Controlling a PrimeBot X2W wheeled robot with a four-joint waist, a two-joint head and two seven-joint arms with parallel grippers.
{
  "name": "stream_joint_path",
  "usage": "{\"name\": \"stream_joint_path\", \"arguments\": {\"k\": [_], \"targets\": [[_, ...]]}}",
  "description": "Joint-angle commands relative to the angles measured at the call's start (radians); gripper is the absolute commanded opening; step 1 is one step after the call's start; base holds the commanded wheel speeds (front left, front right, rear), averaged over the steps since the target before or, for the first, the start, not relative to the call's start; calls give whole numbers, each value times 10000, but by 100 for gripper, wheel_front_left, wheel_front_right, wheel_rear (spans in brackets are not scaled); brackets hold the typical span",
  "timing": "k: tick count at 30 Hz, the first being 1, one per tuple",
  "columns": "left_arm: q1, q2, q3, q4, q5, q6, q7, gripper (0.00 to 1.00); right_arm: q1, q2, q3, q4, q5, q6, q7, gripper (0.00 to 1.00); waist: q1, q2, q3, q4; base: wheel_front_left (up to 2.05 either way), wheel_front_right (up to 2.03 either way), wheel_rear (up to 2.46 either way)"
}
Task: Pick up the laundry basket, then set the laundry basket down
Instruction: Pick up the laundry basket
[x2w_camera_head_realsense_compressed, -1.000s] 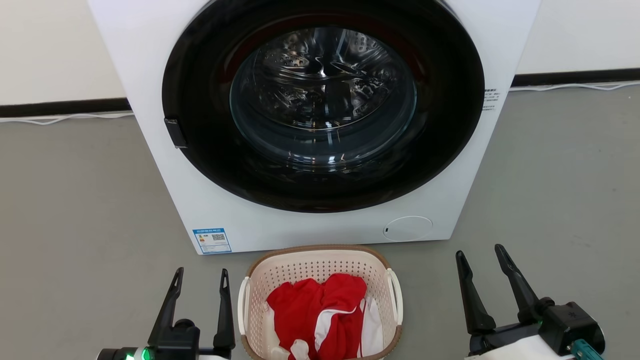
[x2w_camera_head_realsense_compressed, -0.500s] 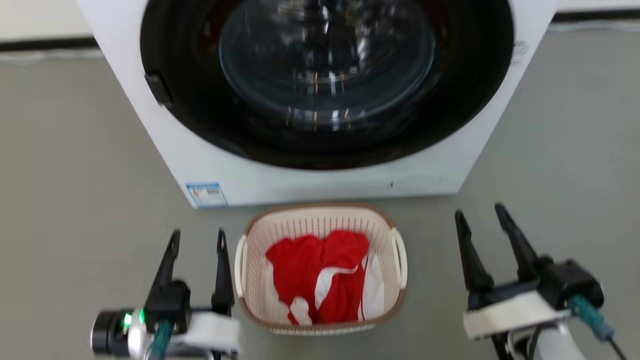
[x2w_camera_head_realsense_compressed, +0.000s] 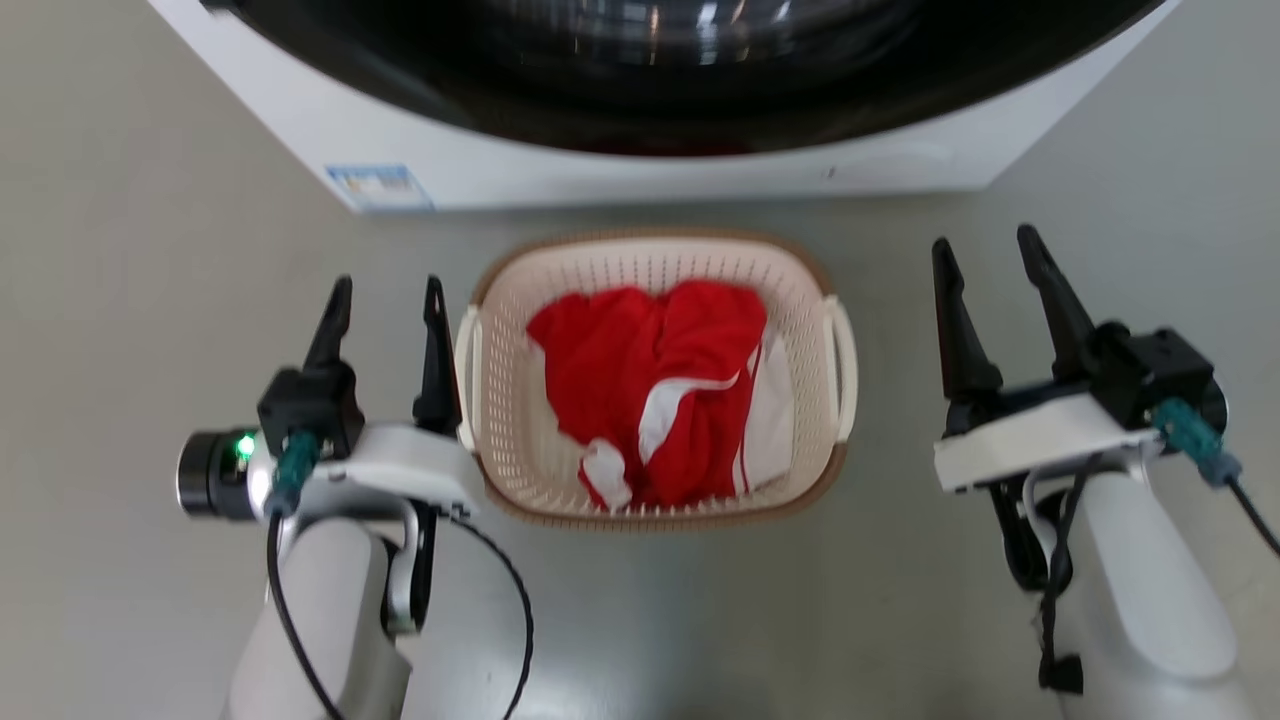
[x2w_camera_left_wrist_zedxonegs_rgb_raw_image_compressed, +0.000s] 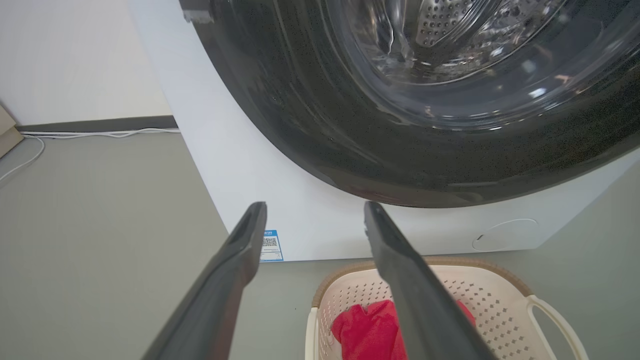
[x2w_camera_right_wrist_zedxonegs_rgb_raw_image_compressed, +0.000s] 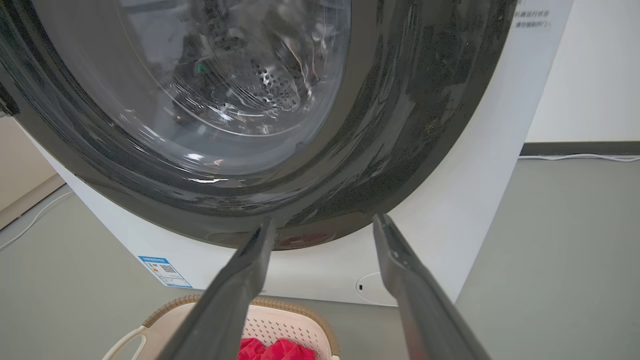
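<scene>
On floor (x2w_camera_head_realsense_compressed: 120, 300), perforated cream laundry basket (x2w_camera_head_realsense_compressed: 510, 400), brown woven rim (x2w_camera_head_realsense_compressed: 640, 236), crumpled red cloth (x2w_camera_head_realsense_compressed: 650, 380), left hand (x2w_camera_head_realsense_compressed: 388, 287), right hand (x2w_camera_head_realsense_compressed: 984, 240), both spread

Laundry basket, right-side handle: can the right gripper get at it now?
Probably yes. The right gripper is open beside the laundry basket, apart from it, with bare floor between its fingers and the white handle on that side.

Washing machine (x2w_camera_head_realsense_compressed: 560, 175) walls off the far side, w/ only a narrow floor (x2w_camera_head_realsense_compressed: 130, 260) strip btwn it & laundry basket (x2w_camera_head_realsense_compressed: 515, 420). Right flank: open floor up to right gripper (x2w_camera_head_realsense_compressed: 984, 240). Left flank tight, left gripper (x2w_camera_head_realsense_compressed: 387, 290) just beside the handle (x2w_camera_head_realsense_compressed: 467, 370). Near side free.
</scene>
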Motion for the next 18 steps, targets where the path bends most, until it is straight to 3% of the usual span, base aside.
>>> {"name": "stream_joint_path", "arguments": {"k": [1, 18], "targets": [[-265, 96, 314, -117, -70, -49, -61, 100, -138, 34, 174, -108, -63, 69, -107, 100, 0, 0, 764, 149, 0, 0, 0], [-2091, -40, 163, 2889, -555, -526, -61, 100, -1451, 34, 16, 1983, 130, 69, -107, 100, 0, 0, 2552, 329, 0, 0, 0]]}}
